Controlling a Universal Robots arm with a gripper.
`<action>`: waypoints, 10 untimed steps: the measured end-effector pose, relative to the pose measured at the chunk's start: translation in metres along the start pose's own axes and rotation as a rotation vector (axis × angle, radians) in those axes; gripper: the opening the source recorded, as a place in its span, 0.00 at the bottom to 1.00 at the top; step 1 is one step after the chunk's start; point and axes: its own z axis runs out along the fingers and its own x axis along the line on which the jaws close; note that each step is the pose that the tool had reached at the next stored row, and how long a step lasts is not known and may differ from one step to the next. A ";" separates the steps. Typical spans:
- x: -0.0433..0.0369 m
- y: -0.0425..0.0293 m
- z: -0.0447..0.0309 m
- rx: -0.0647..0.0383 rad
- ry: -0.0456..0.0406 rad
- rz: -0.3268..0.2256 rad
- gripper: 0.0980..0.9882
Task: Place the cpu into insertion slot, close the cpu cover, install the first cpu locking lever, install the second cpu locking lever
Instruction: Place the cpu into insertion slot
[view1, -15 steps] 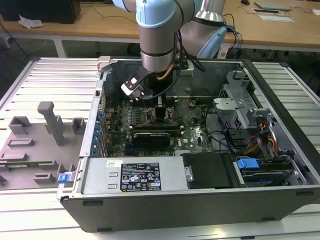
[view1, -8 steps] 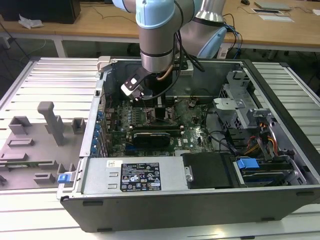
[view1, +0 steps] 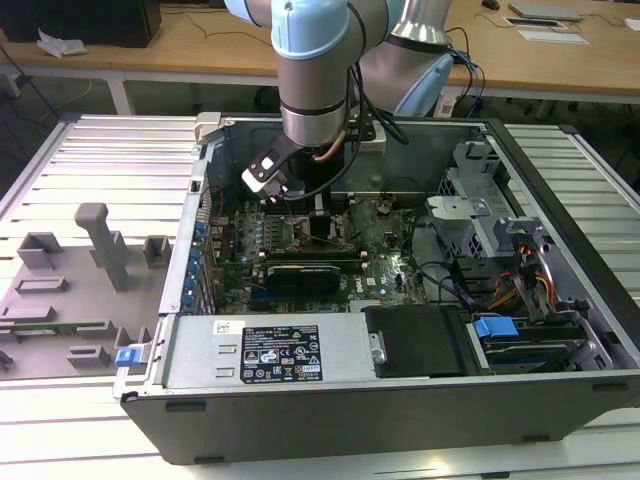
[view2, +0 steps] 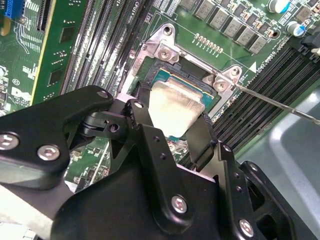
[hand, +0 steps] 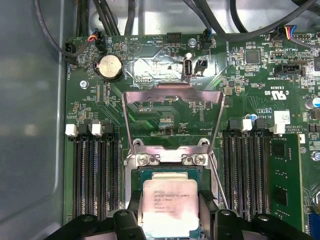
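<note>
Gripper (hand: 171, 216) clamped on opposite edges of the cpu (hand: 170, 200), held level at the insertion slot (view2: 155, 67), with the cpu cover (hand: 172, 94) raised open on the slot's hinge side.

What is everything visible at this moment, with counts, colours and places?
cpu: one, silvery top, at the insertion slot
insertion slot: one, dark rim, on the green motherboard
cpu cover: one, silver frame, hinged open at the slot's edge
locking lever: one seen, thin silver rod, angled out from the slot's corner
memory slots: two banks, black, flanking the slot
coin cell: one, silver, on the motherboard
expansion card: one, black, across the motherboard
power supply: one, silver, inside the case
computer case: one, dark grey, on the table
table: one, silver slats
fixture tray: one, grey, exterior view's left
arm: one, light blue and silver, reaching into the case
gripper: one, black, shut on the cpu
</note>
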 end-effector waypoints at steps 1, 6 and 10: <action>0.0000 -0.0001 0.0000 0.000 -0.0001 0.000 0.49; 0.0000 -0.0003 0.0002 0.000 -0.0002 0.000 0.49; 0.0000 -0.0005 0.0003 0.000 -0.0002 0.000 0.58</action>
